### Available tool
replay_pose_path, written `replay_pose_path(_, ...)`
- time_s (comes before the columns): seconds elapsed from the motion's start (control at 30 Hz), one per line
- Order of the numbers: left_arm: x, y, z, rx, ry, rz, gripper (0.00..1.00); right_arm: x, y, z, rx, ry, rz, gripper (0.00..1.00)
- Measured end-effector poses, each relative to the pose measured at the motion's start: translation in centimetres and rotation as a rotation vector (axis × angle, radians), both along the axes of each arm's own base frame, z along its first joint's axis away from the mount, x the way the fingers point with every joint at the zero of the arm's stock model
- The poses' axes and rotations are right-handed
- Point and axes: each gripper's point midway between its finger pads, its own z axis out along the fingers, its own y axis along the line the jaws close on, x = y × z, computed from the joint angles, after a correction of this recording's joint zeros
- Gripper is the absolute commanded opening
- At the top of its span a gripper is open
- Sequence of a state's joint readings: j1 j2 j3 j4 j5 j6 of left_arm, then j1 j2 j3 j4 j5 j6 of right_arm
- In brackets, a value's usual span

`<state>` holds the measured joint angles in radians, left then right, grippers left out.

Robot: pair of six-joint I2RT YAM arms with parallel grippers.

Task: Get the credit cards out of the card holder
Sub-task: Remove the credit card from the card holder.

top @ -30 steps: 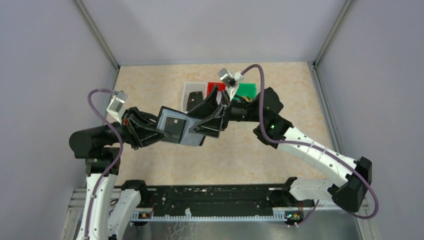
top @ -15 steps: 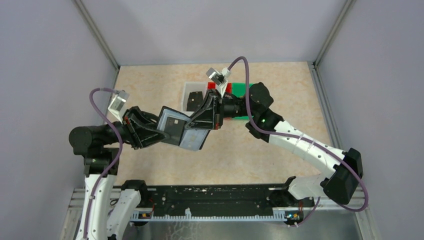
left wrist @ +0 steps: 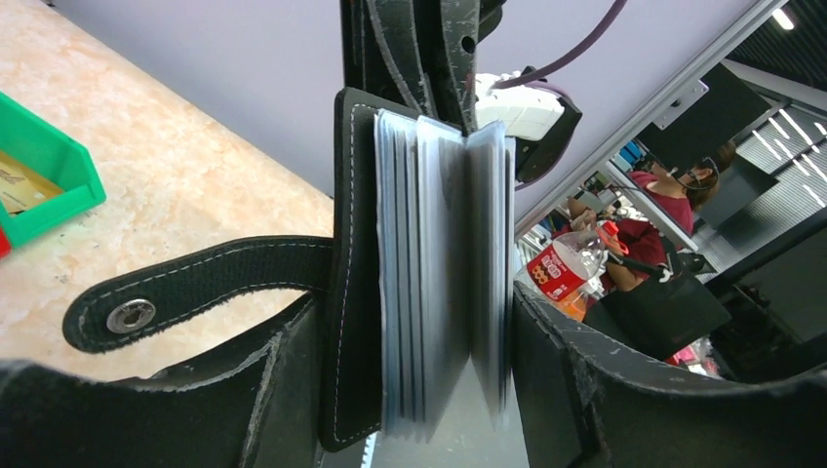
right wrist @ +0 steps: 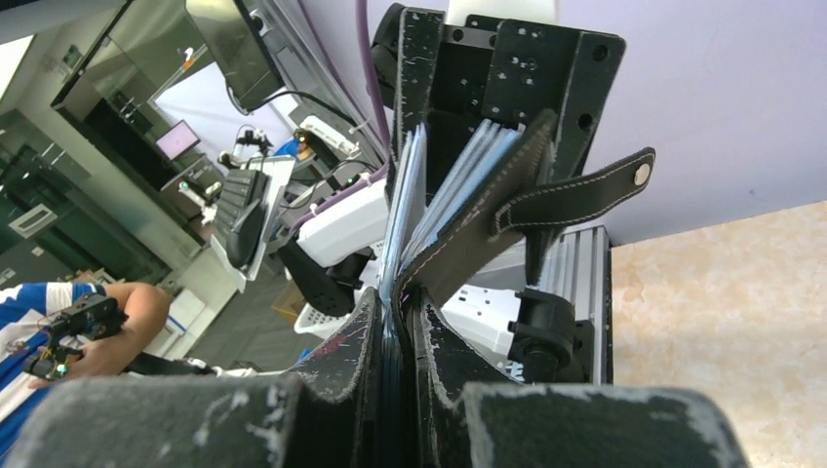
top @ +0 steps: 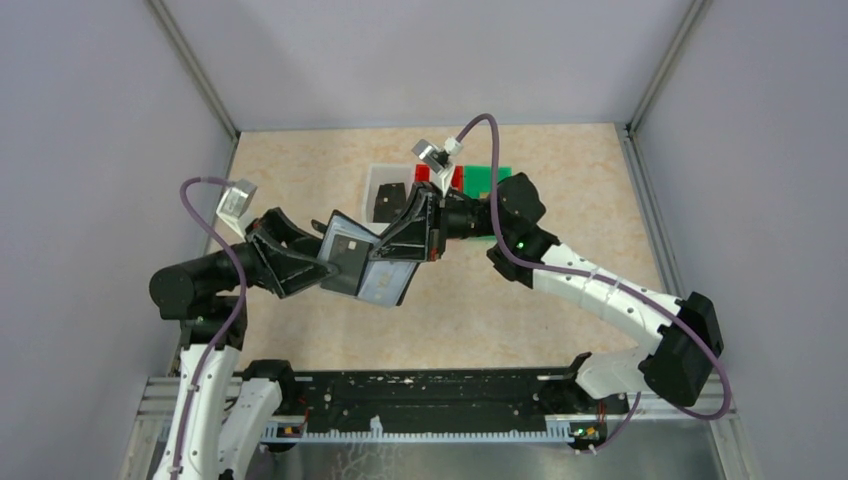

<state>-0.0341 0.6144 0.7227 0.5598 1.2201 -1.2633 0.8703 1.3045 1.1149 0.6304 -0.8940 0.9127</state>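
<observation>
The black card holder (top: pixel 368 268) hangs in the air over the middle of the table, its pale blue-grey inner panels facing up. My right gripper (top: pixel 420 235) is shut on its far edge; in the right wrist view the jaws (right wrist: pixel 400 314) pinch the cover and sleeves together. My left gripper (top: pixel 335 262) stands open around the holder's near end. In the left wrist view its fingers (left wrist: pixel 624 390) flank the black cover (left wrist: pixel 353 292) and the fanned sleeves (left wrist: pixel 439 273). The strap tab (left wrist: pixel 195 288) hangs loose. The credit cards in the sleeves show from above, one dark and one pale.
A white bin (top: pixel 385 190), a red bin (top: pixel 430 172) and a green bin (top: pixel 487 178) stand at the back of the table behind the grippers. Something flat and gold-tan lies in the green bin (left wrist: pixel 44 185). Grey walls close in three sides.
My right gripper moved left and shut on the holder's far edge. My left gripper then opened and drew back a little, and the sleeves fanned out.
</observation>
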Motion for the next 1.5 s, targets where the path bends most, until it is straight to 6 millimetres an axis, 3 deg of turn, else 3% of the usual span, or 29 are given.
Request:
replay_pose_path(0.3,-0.6,0.0,0.9,-0.027,0.004,-0.014,0.58,1.0,0.5,-0.2,-0.004,0.013,-0.059,0.0)
replay_pose_path(0.5,-0.7,0.0,1.0,-0.03,0.003,-0.018,0.31,1.8,0.8,-0.4,-0.008,0.023,-0.1,0.0)
replay_pose_path(0.63,-0.5,0.0,0.6,-0.03,0.015,-0.014,0.13,1.6,0.7,-0.3,-0.003,0.014,-0.094,0.08)
replay_pose_path(0.8,-0.5,0.0,0.6,-0.031,0.016,-0.014,0.15,1.4,0.6,-0.2,0.001,0.007,-0.087,0.08)
replay_pose_path(0.83,-0.5,0.0,0.6,-0.031,0.016,-0.015,0.19,1.4,0.6,-0.2,0.001,0.007,-0.087,0.06)
replay_pose_path(0.93,-0.5,0.0,0.6,-0.032,0.016,-0.014,0.44,1.4,0.6,-0.2,0.004,0.005,-0.085,0.03)
replay_pose_path(1.0,-0.4,0.0,0.7,-0.035,0.018,-0.011,0.48,1.4,0.6,-0.2,0.006,0.005,-0.084,0.02)
replay_pose_path(1.17,-0.3,0.0,0.7,-0.038,0.021,-0.004,0.42,1.4,0.6,-0.6,0.012,0.019,-0.085,0.01)
replay_pose_path(1.33,-0.1,0.0,0.5,-0.039,0.03,-0.002,0.24,1.5,0.6,-0.9,0.019,0.023,-0.089,0.01)
replay_pose_path(1.5,0.0,0.0,0.4,-0.039,0.041,-0.003,0.23,1.5,0.6,-0.8,0.023,0.019,-0.088,0.02)
